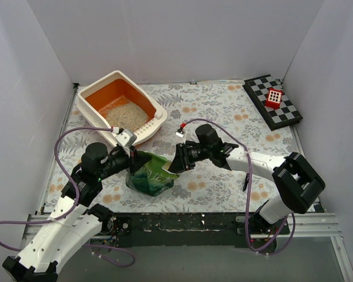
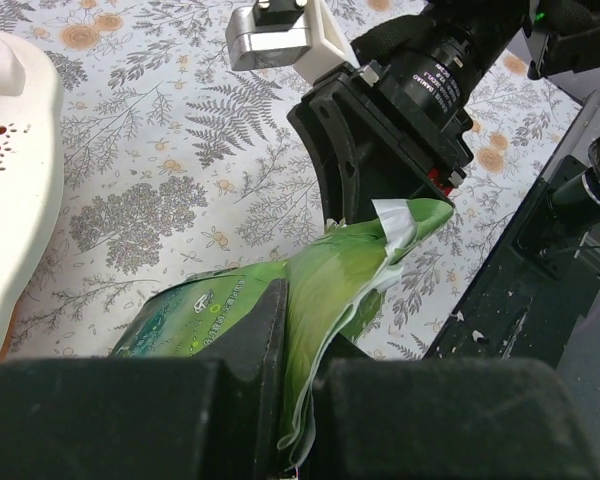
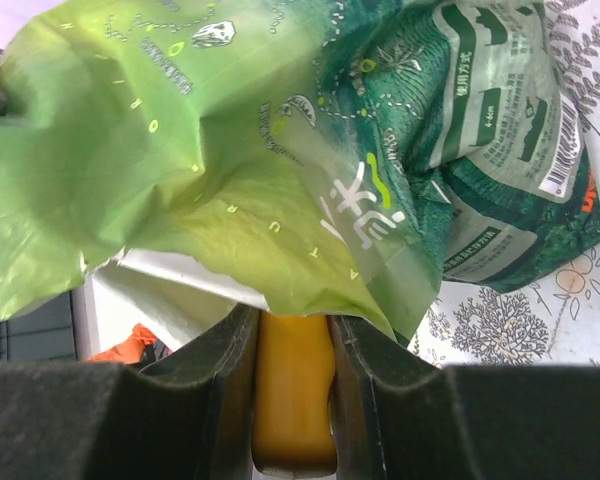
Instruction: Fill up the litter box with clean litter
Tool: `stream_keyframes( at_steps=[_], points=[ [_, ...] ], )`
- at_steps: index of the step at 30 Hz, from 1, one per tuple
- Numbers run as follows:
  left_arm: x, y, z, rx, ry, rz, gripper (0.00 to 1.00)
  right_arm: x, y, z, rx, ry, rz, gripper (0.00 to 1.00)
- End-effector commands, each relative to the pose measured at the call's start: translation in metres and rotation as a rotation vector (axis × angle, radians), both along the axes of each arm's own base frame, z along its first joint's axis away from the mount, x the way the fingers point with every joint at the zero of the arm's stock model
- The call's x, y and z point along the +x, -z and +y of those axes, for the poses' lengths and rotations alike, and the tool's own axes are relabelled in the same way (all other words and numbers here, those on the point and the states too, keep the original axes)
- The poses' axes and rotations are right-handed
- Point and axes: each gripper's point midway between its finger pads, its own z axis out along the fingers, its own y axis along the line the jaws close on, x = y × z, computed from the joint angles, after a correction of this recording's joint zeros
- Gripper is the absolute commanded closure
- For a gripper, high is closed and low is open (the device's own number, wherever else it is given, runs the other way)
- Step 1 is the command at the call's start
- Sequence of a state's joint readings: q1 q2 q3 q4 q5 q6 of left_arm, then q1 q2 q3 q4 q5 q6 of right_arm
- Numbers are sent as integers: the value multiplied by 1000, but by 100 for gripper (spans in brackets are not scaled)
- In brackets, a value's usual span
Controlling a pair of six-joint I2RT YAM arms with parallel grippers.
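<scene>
So the left fingers are pinched shut on the top edge of the glossy green bag, which sits on the flowery desk right in front of the arms. The right fingers are clamped on the handle of a yellow-orange scoop, whose far end is hidden behind the bag's crumpled film. The litter box is at the back left of the desk, just past the left arm, with clean litter covering only part of its orange basin.
</scene>
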State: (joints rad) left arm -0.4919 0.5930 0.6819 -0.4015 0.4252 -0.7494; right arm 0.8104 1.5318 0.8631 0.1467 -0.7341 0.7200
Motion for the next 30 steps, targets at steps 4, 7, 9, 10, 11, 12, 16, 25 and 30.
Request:
stream_keyframes(
  at_steps=[4,7,9,10,11,12,16,25,30],
  points=[
    [4,-29,-4,-63,-7,-36,100,-9,-60,-8,279,-52,-138,99],
    [3,-32,-5,-80,-2,-38,100,-9,-61,-11,324,-44,-142,99],
    [1,-34,-6,-95,4,-41,100,-11,-64,-11,365,-48,-135,99],
    [0,-37,-7,-108,7,-49,100,-13,-67,-11,398,-50,-132,99],
    [-1,-37,-7,-118,10,-48,100,-14,-71,-11,424,-49,-128,99],
    [-2,-40,-8,-129,16,-55,100,-14,-74,-11,446,-52,-133,99],
    [-10,-48,-12,-175,52,-74,100,-16,-84,-14,500,-52,-154,99],
    [-22,-55,-10,-224,74,-125,100,-17,-92,-51,547,28,-189,99],
    [-20,-46,-10,-215,69,-108,100,-16,-90,-71,525,65,-196,99]
  ],
)
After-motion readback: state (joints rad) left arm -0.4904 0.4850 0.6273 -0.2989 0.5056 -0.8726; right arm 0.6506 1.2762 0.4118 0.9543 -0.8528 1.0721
